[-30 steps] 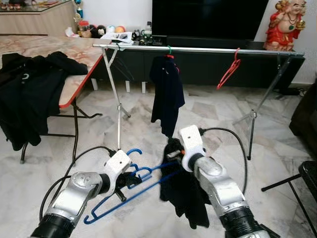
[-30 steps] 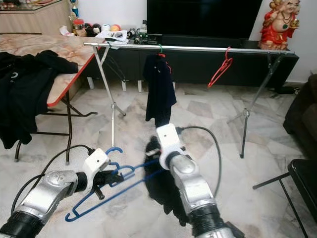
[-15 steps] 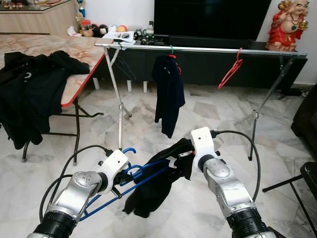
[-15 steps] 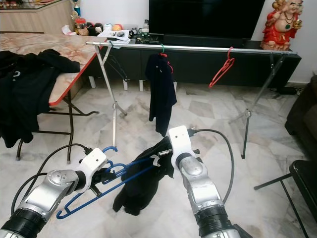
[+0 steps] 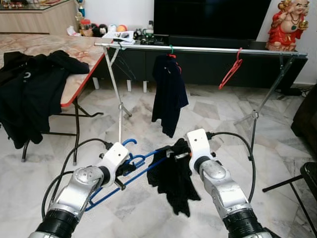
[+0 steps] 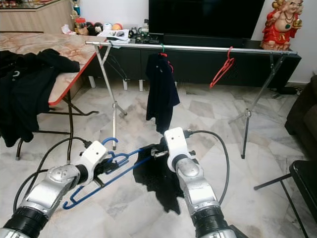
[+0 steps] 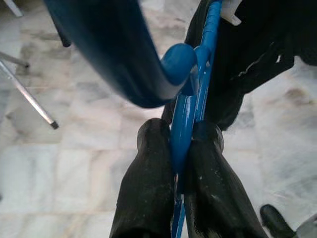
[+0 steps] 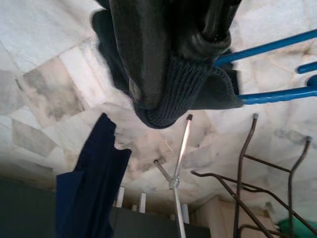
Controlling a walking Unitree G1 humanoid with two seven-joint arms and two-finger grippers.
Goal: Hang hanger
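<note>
Left wrist view: the two black fingers (image 7: pixel 148 188) of the left gripper (image 5: pixel 126 171) are pressed together on the thin bar of the blue hanger (image 5: pixel 141 166), which runs straight up between them. A second blue part crosses close to the lens and is blurred, so its shape is hard to tell. Beyond the fingertips, a black garment (image 5: pixel 173 178) hangs on the far end of the hanger.

In the left eye view, the right gripper (image 5: pixel 177 154) is at that far end, just across from the left gripper, and the garment hangs down under it. The cloth covers its fingertips. In the right wrist view, the ribbed edge of the garment (image 8: pixel 173 94) is held between the dark fingers, so this gripper is clamped on the cloth; the blue bars come out beside it.

Well beyond both grippers stands the metal rail (image 5: pixel 208 49), with a dark blue shirt (image 5: pixel 168 94) and a red hanger (image 5: pixel 230 72) on it. Far to the left gripper's outer side, a table (image 5: pixel 74 52) carries black clothes (image 5: pixel 29 94); its left end is cut off.
</note>
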